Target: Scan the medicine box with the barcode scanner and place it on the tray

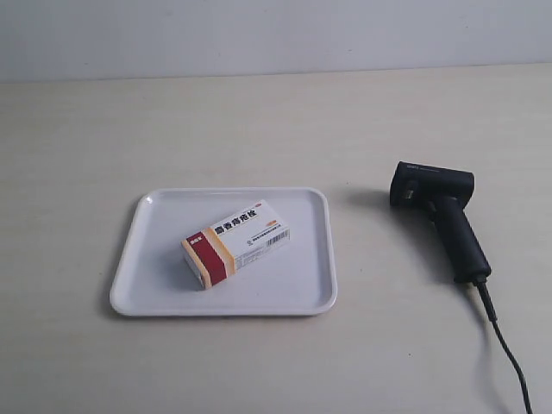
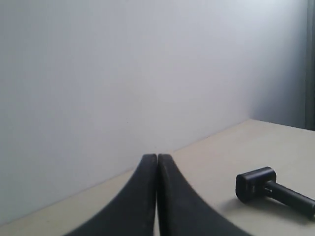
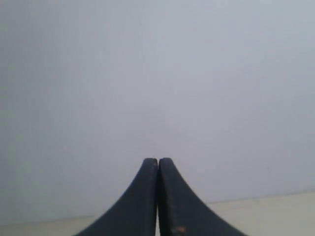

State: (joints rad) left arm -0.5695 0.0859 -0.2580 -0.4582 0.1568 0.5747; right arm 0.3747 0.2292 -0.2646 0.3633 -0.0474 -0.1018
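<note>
The medicine box [image 1: 235,243] lies flat in the middle of the white tray [image 1: 302,297], its dark red and orange band toward the tray's front left. To the right of the tray the black barcode scanner [image 1: 442,216] lies on the table, handle toward the front, cable [image 1: 509,354] trailing off the front edge. No arm shows in the exterior view. My left gripper [image 2: 157,156] is shut with nothing between its fingers, raised above the table, and the scanner [image 2: 273,189] lies beyond it. My right gripper [image 3: 158,160] is shut and empty too, facing the wall.
A pale beige table [image 1: 259,129] carries everything, with a white wall [image 1: 259,34] behind it. Nothing else stands on the table.
</note>
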